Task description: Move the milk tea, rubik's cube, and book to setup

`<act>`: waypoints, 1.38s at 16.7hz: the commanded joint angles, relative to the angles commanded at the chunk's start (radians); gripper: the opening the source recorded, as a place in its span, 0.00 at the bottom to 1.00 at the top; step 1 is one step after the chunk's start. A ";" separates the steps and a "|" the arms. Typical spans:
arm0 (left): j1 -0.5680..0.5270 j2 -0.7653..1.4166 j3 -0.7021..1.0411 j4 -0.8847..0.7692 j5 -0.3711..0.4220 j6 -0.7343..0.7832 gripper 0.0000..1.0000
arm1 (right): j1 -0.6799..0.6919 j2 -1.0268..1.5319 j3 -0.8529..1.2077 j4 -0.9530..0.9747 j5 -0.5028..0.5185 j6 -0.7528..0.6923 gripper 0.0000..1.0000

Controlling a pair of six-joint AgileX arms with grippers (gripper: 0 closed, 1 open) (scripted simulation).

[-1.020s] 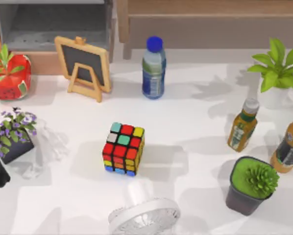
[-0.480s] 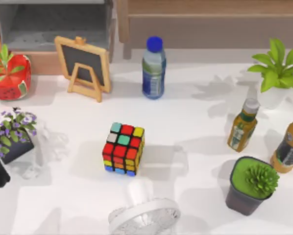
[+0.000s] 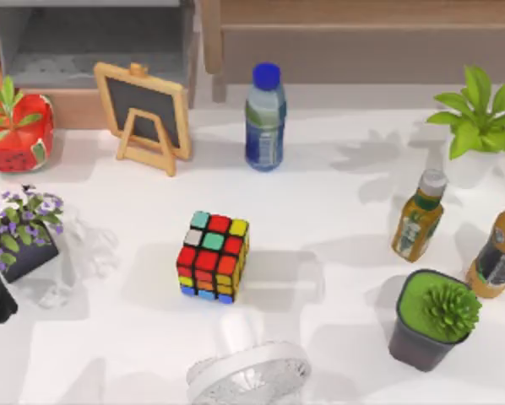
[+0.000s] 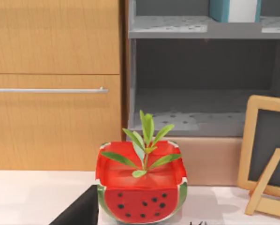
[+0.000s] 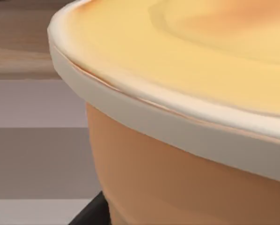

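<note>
Multicoloured rubik's cube [image 3: 213, 256] sits mid-table, untouched.
Can't tell either gripper's state; I'd guess my left arm, near the table's left edge, is closer.

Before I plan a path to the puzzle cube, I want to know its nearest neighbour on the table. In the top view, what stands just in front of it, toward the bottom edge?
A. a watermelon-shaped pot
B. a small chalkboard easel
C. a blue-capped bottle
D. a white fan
D: the white fan sits directly below the puzzle cube at the top view's bottom edge, while the bottle, easel and watermelon pot stand farther back.
</note>
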 joint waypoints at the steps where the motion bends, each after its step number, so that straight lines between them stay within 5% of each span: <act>1: 0.000 0.000 0.000 0.000 0.000 0.000 1.00 | 0.000 0.014 -0.002 0.015 -0.001 0.000 0.00; 10: 0.000 0.000 0.000 0.000 0.000 0.000 1.00 | -0.003 0.081 -0.010 0.093 0.000 -0.005 0.00; 23: 0.000 0.000 0.000 0.000 0.000 0.000 1.00 | -0.003 0.081 -0.010 0.093 0.000 -0.005 0.98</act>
